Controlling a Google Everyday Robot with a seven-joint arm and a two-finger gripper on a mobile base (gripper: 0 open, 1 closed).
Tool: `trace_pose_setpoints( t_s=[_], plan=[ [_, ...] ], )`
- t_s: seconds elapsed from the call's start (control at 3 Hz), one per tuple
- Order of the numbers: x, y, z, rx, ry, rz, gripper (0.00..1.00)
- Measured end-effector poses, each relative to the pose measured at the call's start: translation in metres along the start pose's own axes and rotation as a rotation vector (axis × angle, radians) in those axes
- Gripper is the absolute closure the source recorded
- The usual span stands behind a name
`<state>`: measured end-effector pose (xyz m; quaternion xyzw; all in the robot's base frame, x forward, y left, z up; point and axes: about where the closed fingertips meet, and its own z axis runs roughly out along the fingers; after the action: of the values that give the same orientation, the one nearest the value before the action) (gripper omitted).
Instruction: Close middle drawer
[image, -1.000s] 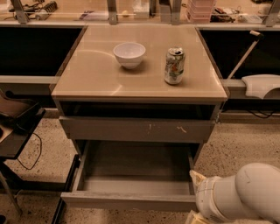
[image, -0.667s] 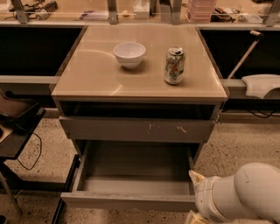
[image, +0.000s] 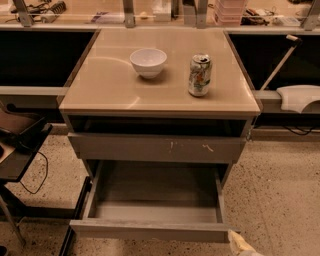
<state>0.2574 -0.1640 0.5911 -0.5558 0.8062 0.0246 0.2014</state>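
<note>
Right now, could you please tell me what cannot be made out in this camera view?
All in the camera view:
End effector: only a pale tip shows at the bottom edge, right of the middle drawer; the frame cuts off the rest.
Middle drawer: front panel hides its nearest floor strip.
Can: label print too small to read.

The table (image: 100, 85) is viewed from above its front, fairly near, with the gripper (image: 241, 246) at the bottom edge
</note>
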Motion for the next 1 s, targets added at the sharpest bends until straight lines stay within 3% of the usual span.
trace_pose_setpoints(
  t_s=[0.33,0.67,1.0],
  plan=[
    [0.000,0.000,0.000,-0.001,0.000,0.000,0.00],
    [0.011,0.014,0.028,-0.030,-0.043,0.005,0.00],
    [0.043,0.042,0.078,-0.064,-0.089,0.021,0.00]
  ],
)
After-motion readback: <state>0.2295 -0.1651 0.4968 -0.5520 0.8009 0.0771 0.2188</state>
